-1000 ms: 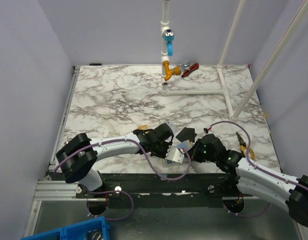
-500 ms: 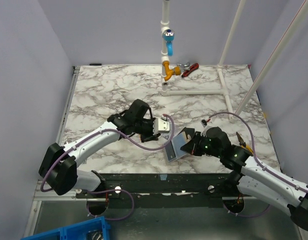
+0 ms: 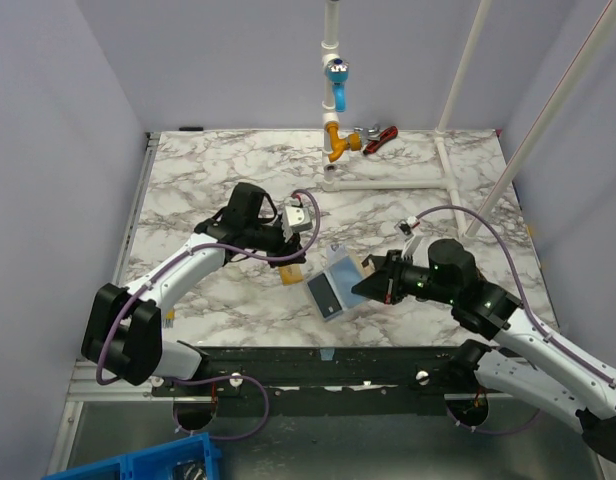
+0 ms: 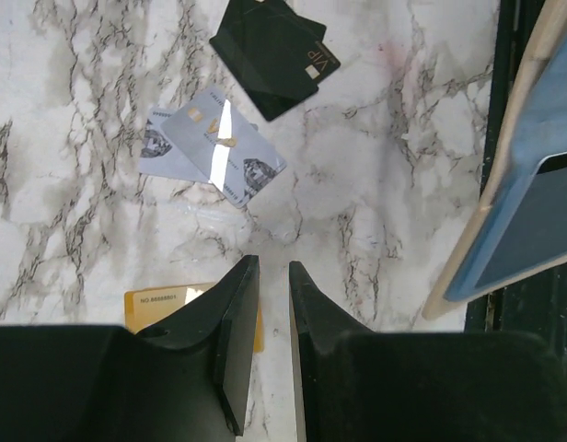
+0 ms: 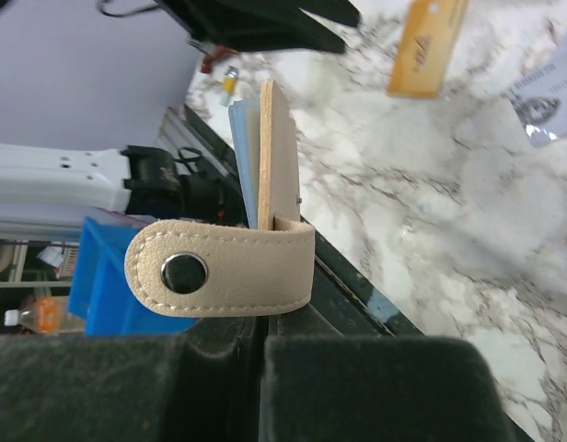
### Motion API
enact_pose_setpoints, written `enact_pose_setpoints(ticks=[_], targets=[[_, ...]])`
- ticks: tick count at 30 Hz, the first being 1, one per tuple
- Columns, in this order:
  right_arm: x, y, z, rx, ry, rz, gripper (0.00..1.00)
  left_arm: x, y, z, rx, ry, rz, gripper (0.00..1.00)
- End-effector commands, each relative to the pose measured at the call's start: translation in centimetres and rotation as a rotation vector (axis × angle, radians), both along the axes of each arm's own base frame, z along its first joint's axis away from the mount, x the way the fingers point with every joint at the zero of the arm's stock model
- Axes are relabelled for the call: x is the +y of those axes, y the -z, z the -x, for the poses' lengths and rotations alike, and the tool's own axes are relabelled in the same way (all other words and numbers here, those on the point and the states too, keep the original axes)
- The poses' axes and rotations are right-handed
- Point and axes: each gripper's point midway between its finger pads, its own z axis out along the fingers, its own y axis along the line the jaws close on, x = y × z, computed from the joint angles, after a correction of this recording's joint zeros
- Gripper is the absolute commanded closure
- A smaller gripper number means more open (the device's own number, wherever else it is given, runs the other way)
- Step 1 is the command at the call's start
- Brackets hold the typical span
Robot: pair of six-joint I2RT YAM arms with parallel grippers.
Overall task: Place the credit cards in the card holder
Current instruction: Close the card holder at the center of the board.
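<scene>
The right tool (image 5: 263, 350) is pinched shut on the card holder (image 5: 276, 157), which is stitched beige leather-like material with a rounded tab bearing one metal snap. It is held open above the near part of the desk (image 3: 208, 180), showing its blue inside. The left tool (image 4: 268, 276), jaws slightly parted and empty, hangs over the veined marble. One flat gold card (image 4: 159, 299) lies just beside it. Farther off, pale patterned cards (image 4: 219, 152) and glossy black cards (image 4: 265, 46) overlap, seemingly two each.

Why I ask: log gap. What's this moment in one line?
left gripper: open, by gold card; right gripper: shut on wallet; black card, silver card: on table
</scene>
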Motion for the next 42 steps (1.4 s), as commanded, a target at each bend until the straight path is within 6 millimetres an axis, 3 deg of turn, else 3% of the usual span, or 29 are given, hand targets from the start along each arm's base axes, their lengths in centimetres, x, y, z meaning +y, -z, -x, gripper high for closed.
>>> enact_pose_setpoints(ticks=[1,3,10,19,27,35,39,42], targets=[[0.8,-6.2,0.1,-0.134,-0.042,-0.139,0.99,-0.8,-1.0,2.4,0.034,0.131,0.104,0.79],[0.9,-7.2,-0.4,-0.151,-0.016,-0.169,0.99,-0.7,-1.3,3.1,0.035,0.153,0.114,0.79],[1.3,-8.0,-3.0,-0.180,0.107,-0.277,0.99,-0.7,-4.2,6.0,0.038,0.232,0.191,0.80],[1.5,-4.7,-5.3,-0.131,0.209,-0.246,0.99,-0.7,-7.9,8.7,0.124,0.306,0.278,0.86],[2.9,-2.7,-5.5,-0.065,0.183,-0.258,0.99,-1.6,-8.7,9.1,0.157,0.341,0.292,0.88],[6.0,-0.7,-5.5,0.006,0.055,-0.236,0.99,-3.7,-8.0,8.1,0.117,0.342,0.251,0.88],[6.5,0.4,-4.8,0.045,-0.001,-0.208,0.99,-4.3,-4.8,7.3,0.066,0.318,0.145,0.89],[6.7,2.3,-3.8,0.101,-0.050,-0.178,0.99,-4.4,-1.1,7.0,-0.001,0.320,0.015,0.89]])
